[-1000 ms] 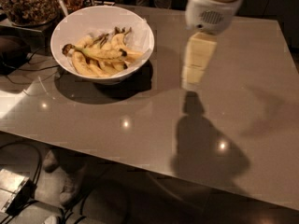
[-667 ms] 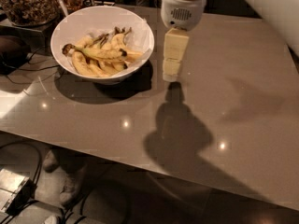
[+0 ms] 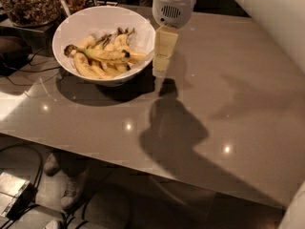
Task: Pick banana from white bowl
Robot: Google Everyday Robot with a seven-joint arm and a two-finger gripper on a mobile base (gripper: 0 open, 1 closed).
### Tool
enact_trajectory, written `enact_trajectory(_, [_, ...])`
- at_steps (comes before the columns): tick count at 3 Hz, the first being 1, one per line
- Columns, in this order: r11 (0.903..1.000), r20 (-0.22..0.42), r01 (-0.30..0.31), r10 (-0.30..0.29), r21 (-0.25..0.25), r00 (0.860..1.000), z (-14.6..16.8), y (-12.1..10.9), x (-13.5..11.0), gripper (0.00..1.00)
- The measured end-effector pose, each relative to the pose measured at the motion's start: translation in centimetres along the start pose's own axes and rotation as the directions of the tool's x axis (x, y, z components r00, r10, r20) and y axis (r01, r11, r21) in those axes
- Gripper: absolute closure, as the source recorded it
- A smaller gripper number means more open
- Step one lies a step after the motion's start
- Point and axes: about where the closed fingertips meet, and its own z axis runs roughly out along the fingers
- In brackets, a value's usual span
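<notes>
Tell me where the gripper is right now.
In the camera view the gripper hangs at upper centre, well above the table, just outside the image-right rim of the white bowl.

Dim, warm light. The hand (image 3: 160, 69), near the counter's (image 3: 248, 94) far edge, throws a broad shadow (image 3: 174, 132) toward the near edge; small glints (image 3: 127, 126) dot the surface.

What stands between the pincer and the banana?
Only the bowl's right rim. The pincer hangs just outside it, over the table; the banana lies uncovered on top of other bananas inside.
</notes>
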Motion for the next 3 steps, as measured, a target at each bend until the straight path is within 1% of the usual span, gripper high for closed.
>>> enact_trajectory(1, [0.9996,-0.003,-0.028,0.028,0.002,1.0,1.1,-3.1,-5.7,0.0])
enact_trajectory(2, [0.9993,0.026,-0.026,0.025,0.026,0.999,1.2,-3.8,-6.6,0.0])
enact_trajectory(3, [0.9985,0.036,-0.052,0.051,0.015,0.998,2.5,-4.5,-8.4,0.0])
